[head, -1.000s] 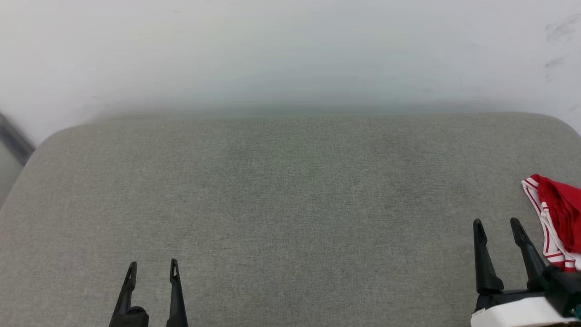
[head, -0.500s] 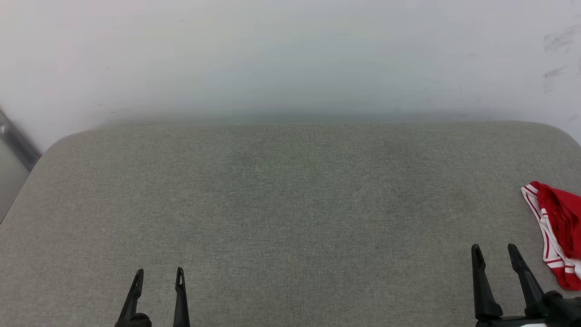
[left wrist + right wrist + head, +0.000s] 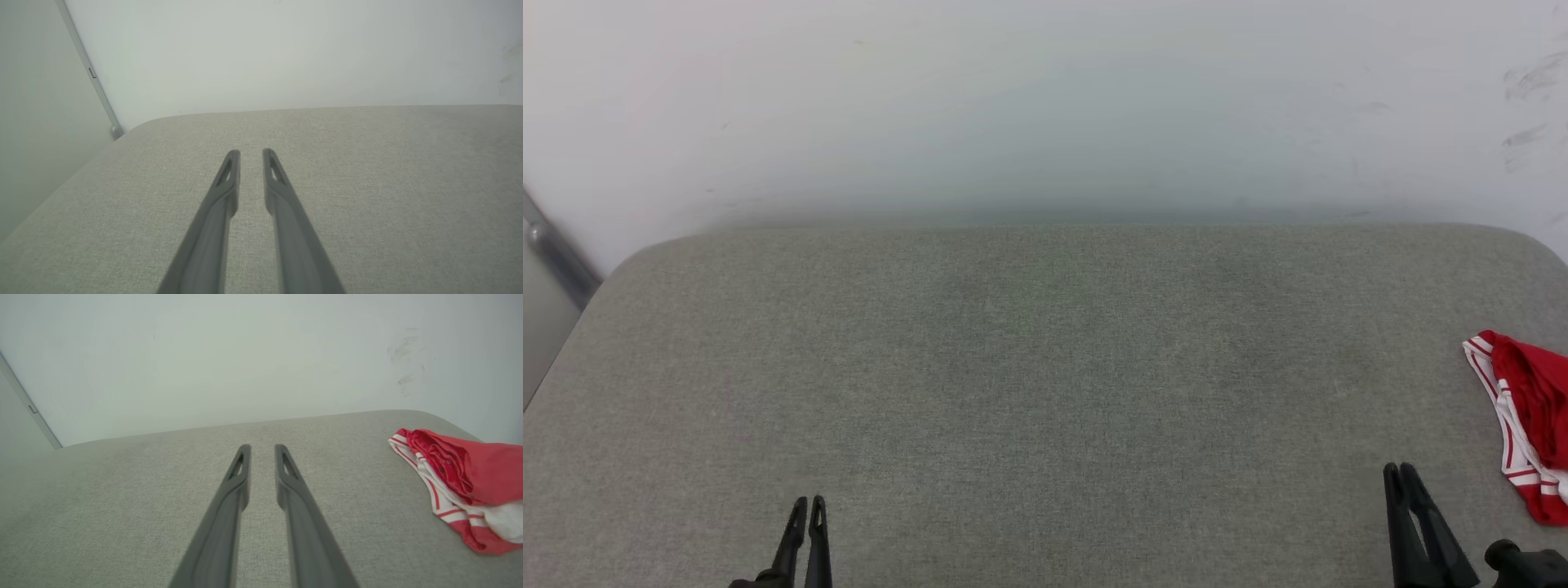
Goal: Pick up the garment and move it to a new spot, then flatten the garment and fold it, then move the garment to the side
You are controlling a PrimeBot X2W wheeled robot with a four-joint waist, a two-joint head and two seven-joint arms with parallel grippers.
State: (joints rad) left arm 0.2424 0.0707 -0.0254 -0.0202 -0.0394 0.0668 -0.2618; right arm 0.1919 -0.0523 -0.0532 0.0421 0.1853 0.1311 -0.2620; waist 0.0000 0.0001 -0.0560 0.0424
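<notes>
Nearest, the left gripper (image 3: 806, 500) and right gripper (image 3: 1399, 467) hover low over the grey fabric worktop (image 3: 1045, 367), well apart. On each, only a narrow gap separates the fingers, with nothing between them. The garment (image 3: 1531, 408), bunched red with striped white trim, lies near the right gripper, to its right and slightly beyond its fingertips, not touching. Beyond both grippers stands a pale wall (image 3: 1045, 106).

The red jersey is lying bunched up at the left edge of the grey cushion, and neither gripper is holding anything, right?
Not quite. The garment lies bunched at the right edge of the grey cushion, not the left; the head view shows it off to the right of the right gripper. The rest holds: neither that gripper nor the left gripper holds anything.
</notes>
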